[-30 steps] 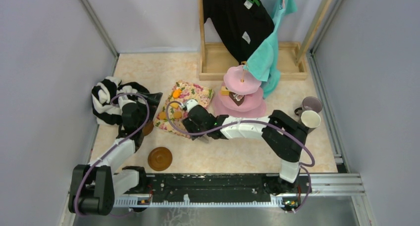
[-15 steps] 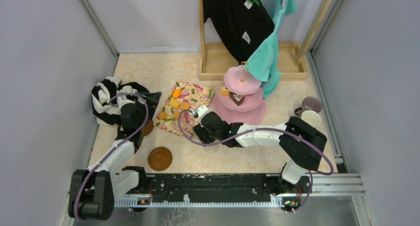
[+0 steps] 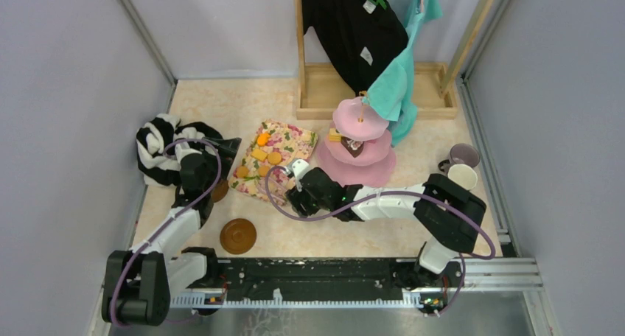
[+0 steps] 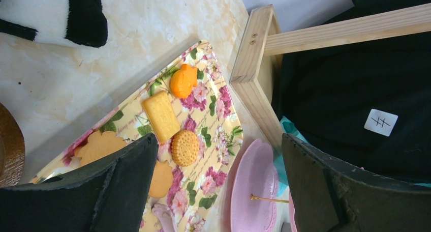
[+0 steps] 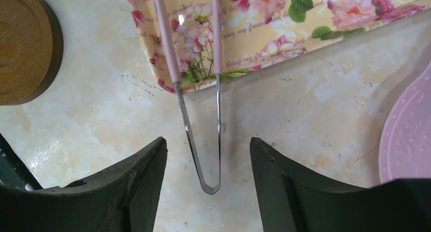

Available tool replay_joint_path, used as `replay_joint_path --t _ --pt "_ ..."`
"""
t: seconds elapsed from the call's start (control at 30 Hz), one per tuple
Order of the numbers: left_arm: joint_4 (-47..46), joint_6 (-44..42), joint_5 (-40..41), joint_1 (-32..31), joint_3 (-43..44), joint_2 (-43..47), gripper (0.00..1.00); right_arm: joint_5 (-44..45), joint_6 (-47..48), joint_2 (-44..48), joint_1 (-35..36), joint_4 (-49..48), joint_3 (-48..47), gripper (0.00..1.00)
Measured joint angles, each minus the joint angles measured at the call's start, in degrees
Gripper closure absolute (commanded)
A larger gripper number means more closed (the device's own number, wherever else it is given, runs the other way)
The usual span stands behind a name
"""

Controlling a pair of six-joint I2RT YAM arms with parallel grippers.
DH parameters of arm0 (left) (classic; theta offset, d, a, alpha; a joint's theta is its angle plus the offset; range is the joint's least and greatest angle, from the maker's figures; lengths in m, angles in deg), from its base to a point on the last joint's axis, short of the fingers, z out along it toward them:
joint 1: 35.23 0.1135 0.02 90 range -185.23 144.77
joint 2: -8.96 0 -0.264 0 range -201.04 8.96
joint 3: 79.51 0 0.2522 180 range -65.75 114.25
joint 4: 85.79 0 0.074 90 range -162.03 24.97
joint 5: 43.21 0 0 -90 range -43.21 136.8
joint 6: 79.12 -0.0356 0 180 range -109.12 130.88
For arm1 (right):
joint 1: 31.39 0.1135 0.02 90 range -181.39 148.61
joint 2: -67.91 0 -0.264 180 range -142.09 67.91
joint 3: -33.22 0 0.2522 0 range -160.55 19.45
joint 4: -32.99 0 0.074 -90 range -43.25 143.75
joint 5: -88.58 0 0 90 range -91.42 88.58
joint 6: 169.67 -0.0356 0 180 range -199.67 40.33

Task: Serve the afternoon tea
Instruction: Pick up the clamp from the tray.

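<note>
The pink three-tier cake stand [image 3: 357,141] stands right of centre with a brown pastry on its middle tier. Orange and yellow pastries [image 3: 264,156] lie on the floral tray [image 3: 295,138]; the left wrist view shows an orange one [image 4: 183,80], a yellow bar [image 4: 160,116] and a round biscuit [image 4: 184,147]. Pink-handled metal tongs [image 5: 203,140] lie over the tray's near edge. My right gripper [image 5: 208,145] is open, its jaws either side of the tongs' bent end without touching it. My left gripper [image 4: 218,186] is open and empty, left of the tray.
One brown saucer [image 3: 238,236] lies near the front; another [image 3: 219,191] shows partly under my left arm. The lilac mug [image 3: 463,155] and cream mug [image 3: 462,177] stand at the right wall. A striped garment [image 3: 156,150] lies left, and a wooden clothes rack [image 3: 324,93] stands behind.
My right arm has drawn back from over the tray to its near corner, and its jaws have opened wider. The left arm has not moved.
</note>
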Motion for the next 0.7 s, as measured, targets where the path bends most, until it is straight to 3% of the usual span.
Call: replay_joint_path --t 0.7 --pt "-1.9 0.0 -0.1 0.0 -0.4 -2.4 0.04 -1.8 -0.1 -5.7 -0.9 -3.1 -0.6 0.43"
